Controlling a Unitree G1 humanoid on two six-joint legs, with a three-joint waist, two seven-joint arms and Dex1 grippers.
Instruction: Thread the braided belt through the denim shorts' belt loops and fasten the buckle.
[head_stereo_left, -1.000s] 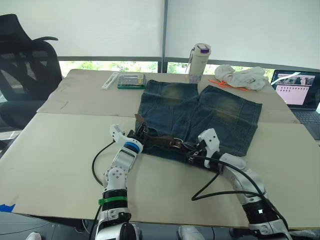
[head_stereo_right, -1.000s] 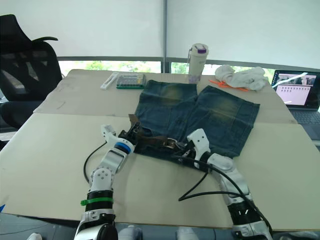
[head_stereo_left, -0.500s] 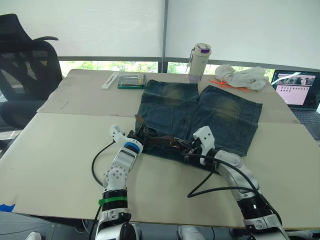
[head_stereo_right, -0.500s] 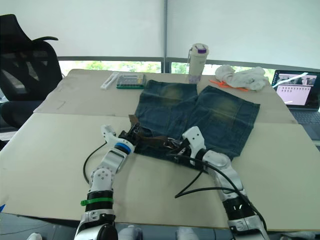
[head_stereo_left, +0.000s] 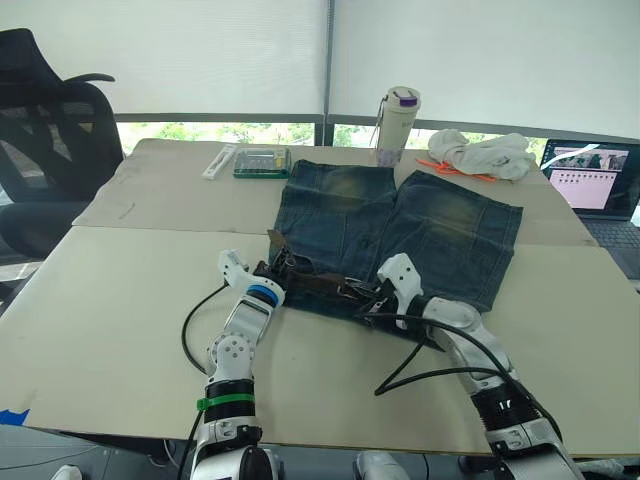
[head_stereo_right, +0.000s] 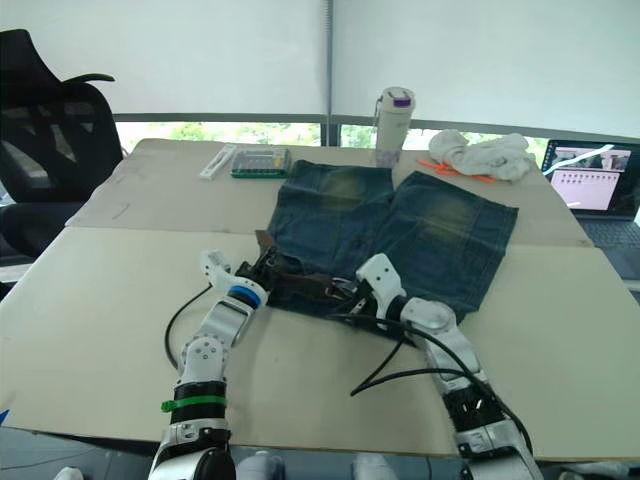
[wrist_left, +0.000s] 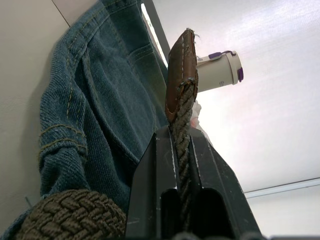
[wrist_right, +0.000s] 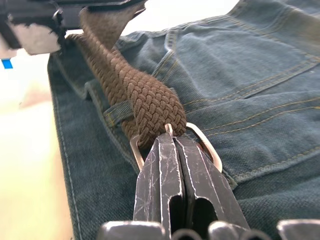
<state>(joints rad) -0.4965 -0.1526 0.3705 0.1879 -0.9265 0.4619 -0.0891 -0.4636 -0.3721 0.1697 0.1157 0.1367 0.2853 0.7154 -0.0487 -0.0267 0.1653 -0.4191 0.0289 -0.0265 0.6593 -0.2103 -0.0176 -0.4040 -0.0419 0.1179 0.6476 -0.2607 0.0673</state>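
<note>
The denim shorts (head_stereo_left: 400, 225) lie flat on the table, waistband toward me. The braided belt (head_stereo_left: 315, 283) runs along the waistband. My left gripper (head_stereo_left: 272, 268) is at the waistband's left end, shut on the belt (wrist_left: 181, 115) just below its brown leather tip, which stands up between the fingers (wrist_left: 160, 165). My right gripper (head_stereo_left: 362, 294) is near the middle of the waistband, shut on the buckle (wrist_right: 206, 147) where the braid ends. Beside the braid, a belt loop (wrist_right: 117, 113) crosses the waistband.
At the far edge stand a bottle with a purple cap (head_stereo_left: 397, 125), a crumpled white cloth (head_stereo_left: 485, 153), a green box (head_stereo_left: 262, 162) and a white strip (head_stereo_left: 220, 160). A laptop (head_stereo_left: 598, 180) sits at the right, an office chair (head_stereo_left: 50, 120) at the left. Black cables (head_stereo_left: 410, 370) trail from both wrists.
My right gripper has slid left along the waistband toward the left gripper, taking the buckle end with it. The left gripper has stayed put.
</note>
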